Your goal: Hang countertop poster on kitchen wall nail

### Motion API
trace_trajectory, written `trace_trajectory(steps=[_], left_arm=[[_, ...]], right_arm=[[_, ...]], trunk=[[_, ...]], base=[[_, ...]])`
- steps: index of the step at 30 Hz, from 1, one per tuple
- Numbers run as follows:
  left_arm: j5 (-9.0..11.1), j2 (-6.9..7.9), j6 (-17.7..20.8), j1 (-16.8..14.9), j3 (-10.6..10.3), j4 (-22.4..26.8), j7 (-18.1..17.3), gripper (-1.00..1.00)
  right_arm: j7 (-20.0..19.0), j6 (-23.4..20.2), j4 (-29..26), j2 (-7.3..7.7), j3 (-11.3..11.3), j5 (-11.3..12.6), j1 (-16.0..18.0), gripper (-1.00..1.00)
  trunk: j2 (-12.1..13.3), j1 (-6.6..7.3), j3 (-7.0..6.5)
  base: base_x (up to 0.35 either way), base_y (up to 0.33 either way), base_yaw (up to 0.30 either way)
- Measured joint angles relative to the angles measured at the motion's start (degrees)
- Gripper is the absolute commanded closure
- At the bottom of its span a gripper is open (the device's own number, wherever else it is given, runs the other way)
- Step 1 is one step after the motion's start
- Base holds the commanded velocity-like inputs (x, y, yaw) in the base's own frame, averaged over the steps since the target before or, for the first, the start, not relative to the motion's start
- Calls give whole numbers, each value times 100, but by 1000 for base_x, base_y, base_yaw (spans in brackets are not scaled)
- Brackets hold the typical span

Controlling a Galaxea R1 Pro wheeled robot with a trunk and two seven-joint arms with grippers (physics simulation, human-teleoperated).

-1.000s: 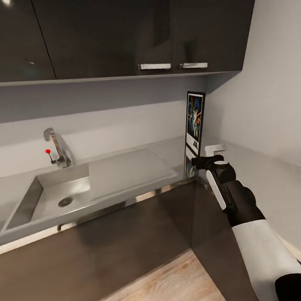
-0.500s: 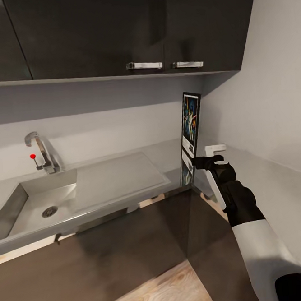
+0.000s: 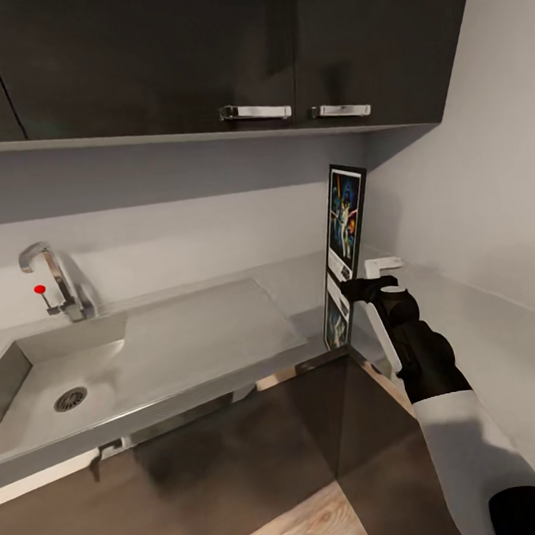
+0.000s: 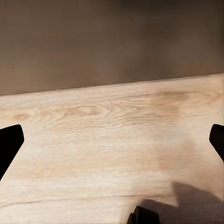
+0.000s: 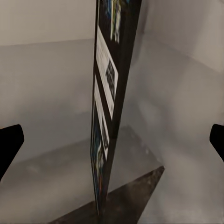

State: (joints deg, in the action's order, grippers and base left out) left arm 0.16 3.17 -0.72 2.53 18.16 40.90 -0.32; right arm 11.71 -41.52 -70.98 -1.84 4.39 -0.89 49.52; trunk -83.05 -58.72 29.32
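The poster (image 3: 346,223) stands upright and edge-on in the corner of the kitchen countertop (image 3: 200,329), its colourful face turned towards the sink, with its reflection on the worktop below it. My right gripper (image 3: 372,274) is open at the poster's lower edge. In the right wrist view the poster (image 5: 110,79) runs between the two dark fingertips (image 5: 9,144), which stand far apart and clear of it. My left gripper (image 4: 112,144) is open over a wooden floor (image 4: 107,140). The wall nails are out of view.
A steel sink (image 3: 50,373) with a tap (image 3: 55,280) lies at the left of the worktop. Dark upper cabinets (image 3: 202,55) hang overhead. A pale wall (image 3: 471,195) closes the right side. Dark base cabinets (image 3: 257,445) stand below.
The head camera has swung, so the sink and tap sit further left in the picture. The right gripper keeps its place beside the poster, still open.
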Motion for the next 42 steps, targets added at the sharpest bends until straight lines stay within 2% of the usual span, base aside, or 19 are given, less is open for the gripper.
trace_trajectory(steps=[13, 42], left_arm=[[0, 0, 0, 0, -1, 0, -1, -100], [-8, 0, 0, 0, 1, 0, 0, -100]], right_arm=[[1, 0, 0, 0, 0, 0, 0, -100], [-4, 9, 0, 2, 0, 0, -4, -100]], trunk=[[0, 2, 0], [0, -1, 0]], base=[[254, 0, 0], [72, 42, 0]])
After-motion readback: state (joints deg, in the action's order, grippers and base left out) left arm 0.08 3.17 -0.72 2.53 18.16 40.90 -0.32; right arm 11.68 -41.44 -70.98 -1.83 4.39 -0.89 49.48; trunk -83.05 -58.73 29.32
